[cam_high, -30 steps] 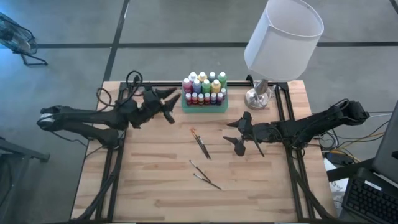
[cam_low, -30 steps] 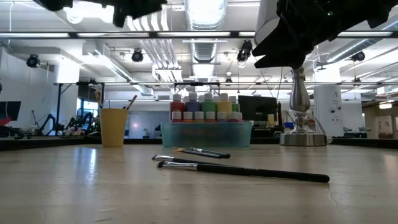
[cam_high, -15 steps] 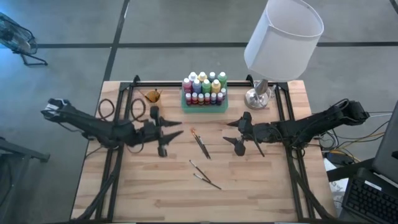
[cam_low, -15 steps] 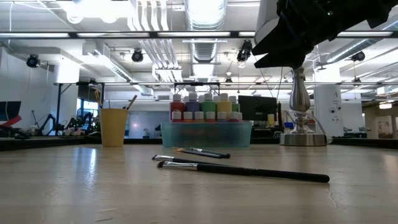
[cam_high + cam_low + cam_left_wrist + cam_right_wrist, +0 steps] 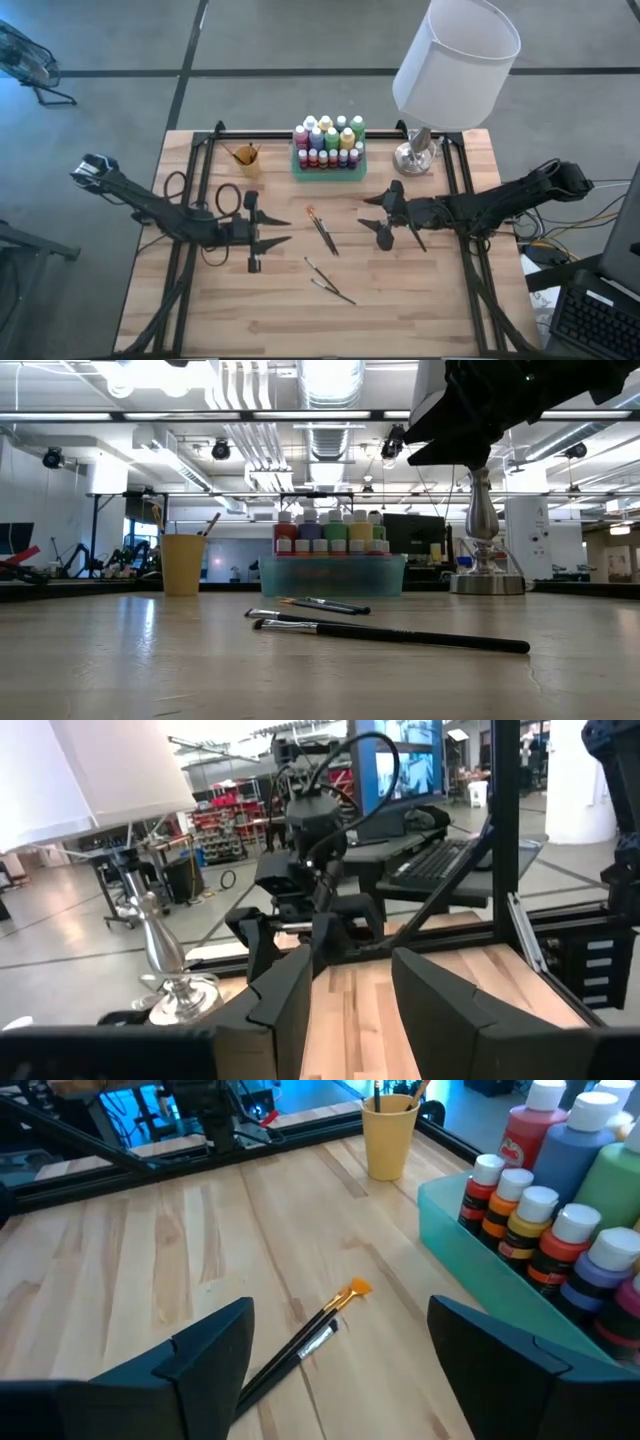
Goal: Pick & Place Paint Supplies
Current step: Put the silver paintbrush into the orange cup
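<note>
The thin dark-handled paintbrushes [image 5: 322, 232] lie mid-tabletop, before the green tray of paint bottles [image 5: 328, 146]. Your right gripper [image 5: 385, 214] hovers beside them, jaws wide and empty; lower squarely over one handle. The left gripper [image 5: 262, 232] is half-open, empty.

You look straight down on the whole table [image 5: 240, 310] from above; low down, you look level across it. Both share the brushes [image 5: 390, 634] and tray [image 5: 328, 173].
</note>
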Controlling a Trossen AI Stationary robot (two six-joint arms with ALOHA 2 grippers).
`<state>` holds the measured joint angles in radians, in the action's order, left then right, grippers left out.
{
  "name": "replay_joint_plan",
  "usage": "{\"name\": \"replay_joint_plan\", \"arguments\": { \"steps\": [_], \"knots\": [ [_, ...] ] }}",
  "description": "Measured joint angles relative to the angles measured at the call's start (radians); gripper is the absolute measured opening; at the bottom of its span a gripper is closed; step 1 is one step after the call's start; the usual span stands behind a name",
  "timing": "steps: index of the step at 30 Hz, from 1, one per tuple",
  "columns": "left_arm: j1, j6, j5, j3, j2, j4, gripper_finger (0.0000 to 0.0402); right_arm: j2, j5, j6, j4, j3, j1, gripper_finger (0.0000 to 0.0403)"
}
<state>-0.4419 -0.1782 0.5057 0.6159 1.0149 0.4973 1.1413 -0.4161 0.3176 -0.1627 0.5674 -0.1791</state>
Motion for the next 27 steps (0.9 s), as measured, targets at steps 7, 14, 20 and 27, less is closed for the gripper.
{"name": "replay_joint_plan", "arguments": {
  "steps": [7,14,20,27],
  "knots": [
    [0.000,0.058,0.000,-0.001,0.000,-0.047,0.0147,0.102,0.010,0.001,-0.124,0.000,0.000,0.0301],
    [0.000,0.082,0.000,-0.001,0.000,-0.058,0.0147,0.257,0.083,-0.017,-0.220,0.056,-0.002,0.0316],
    [0.000,0.082,0.002,-0.001,0.000,-0.065,0.0147,0.393,0.085,-0.046,-0.163,0.215,-0.018,0.0311],
    [0.000,0.111,0.003,-0.002,0.002,-0.075,0.0147,0.555,0.069,0.010,0.032,0.392,0.028,0.0285]
  ]
}}
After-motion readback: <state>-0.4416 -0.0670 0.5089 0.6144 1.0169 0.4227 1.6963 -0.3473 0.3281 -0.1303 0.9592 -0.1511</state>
